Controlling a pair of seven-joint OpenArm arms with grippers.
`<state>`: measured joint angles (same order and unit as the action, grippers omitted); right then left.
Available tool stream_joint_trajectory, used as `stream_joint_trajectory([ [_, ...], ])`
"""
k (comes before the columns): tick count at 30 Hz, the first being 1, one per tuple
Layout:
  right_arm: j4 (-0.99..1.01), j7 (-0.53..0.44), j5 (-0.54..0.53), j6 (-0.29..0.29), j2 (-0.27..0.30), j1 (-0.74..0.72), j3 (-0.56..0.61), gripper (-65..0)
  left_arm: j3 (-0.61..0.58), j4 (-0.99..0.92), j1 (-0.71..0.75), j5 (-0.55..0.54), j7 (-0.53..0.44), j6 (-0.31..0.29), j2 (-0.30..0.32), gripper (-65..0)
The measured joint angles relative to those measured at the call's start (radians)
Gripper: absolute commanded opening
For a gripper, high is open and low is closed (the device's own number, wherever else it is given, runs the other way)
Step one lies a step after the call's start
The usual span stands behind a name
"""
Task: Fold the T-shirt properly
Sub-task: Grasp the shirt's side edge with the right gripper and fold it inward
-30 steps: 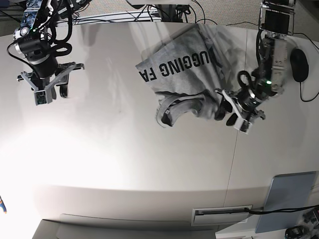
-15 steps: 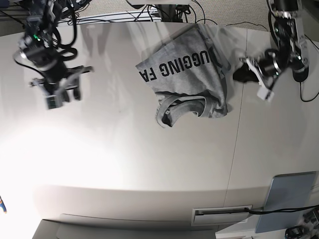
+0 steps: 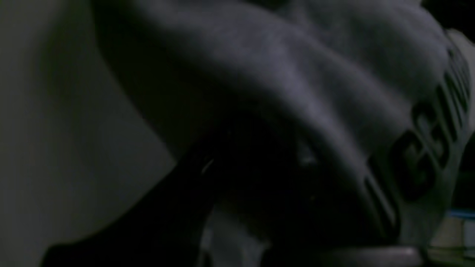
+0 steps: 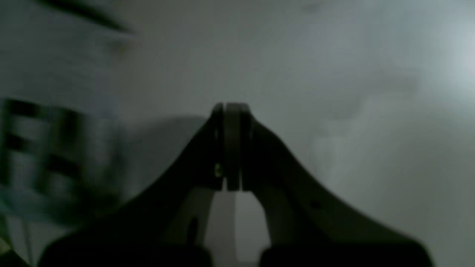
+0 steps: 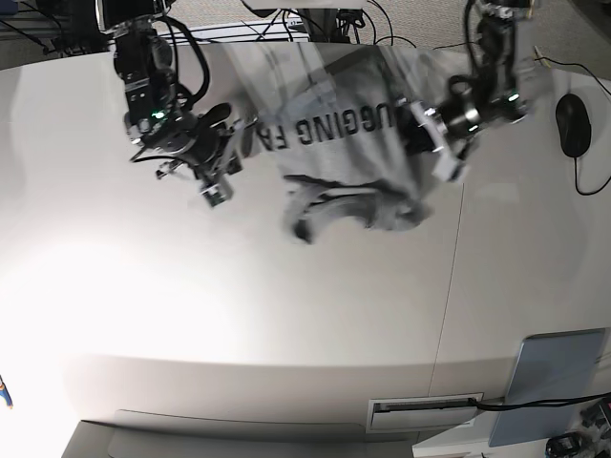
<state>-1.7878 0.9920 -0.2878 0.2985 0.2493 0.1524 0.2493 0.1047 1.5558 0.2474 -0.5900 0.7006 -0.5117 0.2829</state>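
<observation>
The heather-grey T-shirt (image 5: 348, 143) lies crumpled at the back middle of the table, with its black block lettering facing up. My left gripper (image 5: 422, 134) is pressed into the shirt's right edge. In the left wrist view the shirt's fabric (image 3: 334, 74) drapes over the dark fingers, so the jaws do not show. My right gripper (image 5: 229, 145) is just left of the shirt's left edge. In the right wrist view it (image 4: 231, 111) is shut and empty above the bare table, with the blurred lettering (image 4: 48, 148) to its left.
A black computer mouse (image 5: 573, 124) lies at the far right. A flat grey-blue pad (image 5: 549, 382) sits at the front right corner. Cables (image 5: 286, 24) run along the back edge. A seam (image 5: 451, 286) crosses the white table.
Both arms have swung in toward the shirt: the right gripper from the far left, the left gripper from the right into the shirt's edge. The shirt has shifted slightly and looks blurred.
</observation>
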Motion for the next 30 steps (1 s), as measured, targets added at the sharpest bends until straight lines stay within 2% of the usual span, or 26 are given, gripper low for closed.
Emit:
stream_joint_trajectory([
  [5, -0.001, 0.071, -0.009, -0.013, 0.002, 0.0, 0.022, -65.0, -0.167, -0.005, -0.101, 0.055, 0.002, 0.08, 0.0, -65.0],
  [7, -0.014, 0.082, -0.008, -0.037, 0.002, 0.012, 0.01, -65.0, -0.214, -0.005, -0.14, 0.086, 0.011, 0.117, 0.0, -65.0],
  [10, -0.068, 0.089, -0.005, -0.036, 0.003, 0.061, -0.047, -65.0, -0.249, -0.006, -0.176, 0.136, 0.019, 0.142, 0.0, -65.0],
  [13, -0.156, 0.093, -0.01, -0.032, 0.002, 0.087, -0.142, -65.0, -0.248, -0.006, -0.18, 0.134, 0.023, 0.142, 0.003, -65.0],
  [15, -0.188, 0.08, -0.006, 0.014, 0.003, 0.07, -0.211, -64.9, -0.248, -0.006, -0.182, 0.134, 0.025, 0.142, 0.003, -65.0],
  [16, -0.187, 0.072, -0.004, 0.06, 0.003, 0.054, -0.24, -58.8, -0.248, -0.006, -0.183, 0.134, 0.031, 0.142, 0.003, -65.0],
  [18, -0.179, 0.013, -0.001, 0.105, 0.005, 0.042, -0.271, -43.7, -0.248, -0.006, -0.184, 0.134, 0.035, 0.141, 0.003, -65.0],
  [19, -0.171, -0.013, -0.001, 0.107, 0.005, 0.038, -0.275, -38.1, -0.248, -0.006, -0.184, 0.133, 0.039, 0.138, 0.003, -65.0],
  [20, -0.158, -0.033, -0.002, 0.109, 0.005, 0.033, -0.275, -35.1, -0.248, -0.006, -0.184, 0.133, 0.04, 0.13, 0.003, -65.0],
  [21, -0.138, -0.048, -0.006, 0.121, 0.005, 0.025, -0.27, -34.5, -0.248, -0.006, -0.184, 0.133, 0.042, 0.128, 0.003, -65.0],
  [25, 0.0, -0.048, -0.009, 0.107, 0.002, -0.064, -0.213, -34.5, -0.248, -0.006, -0.184, 0.132, 0.043, 0.127, 0.003, -65.0],
  [30, 0.152, 0.006, -0.071, 0.005, 0.0, -0.196, -0.102, -34.6, -0.248, -0.006, -0.184, 0.129, 0.048, 0.127, 0.003, -65.0],
])
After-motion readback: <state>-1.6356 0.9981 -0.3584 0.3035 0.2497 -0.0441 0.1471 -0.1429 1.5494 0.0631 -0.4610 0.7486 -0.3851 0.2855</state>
